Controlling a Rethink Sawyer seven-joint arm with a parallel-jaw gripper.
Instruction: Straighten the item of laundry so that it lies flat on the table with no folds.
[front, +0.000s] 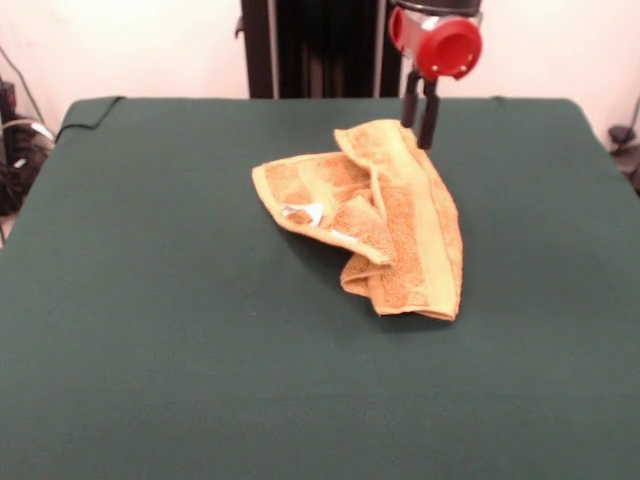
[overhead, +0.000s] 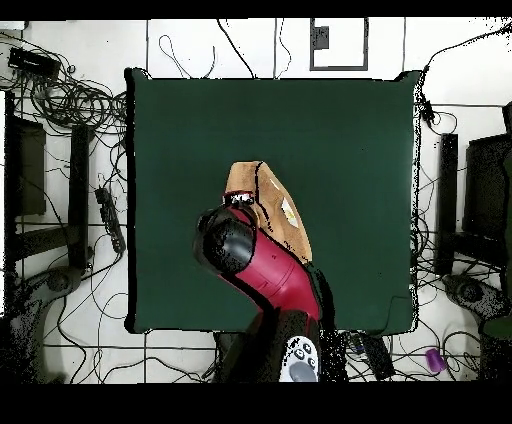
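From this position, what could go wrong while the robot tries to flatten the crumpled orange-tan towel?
1. The orange-tan terry towel lies folded over itself in several layers. The gripper is at the towel's far edge, so it may pinch more than one layer, and the folds would stay.
2. If it drags instead of lifting, the towel may only slide across the dark green cloth table as a bunch.
3. The small white label sits under a fold, so that corner may stay tucked.

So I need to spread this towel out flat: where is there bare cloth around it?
Bare table runs wide from the towel to the camera-side edge and both side edges. It is crowded only at the towel's pedestal-side end, where the gripper hangs with its jaws at the fabric.
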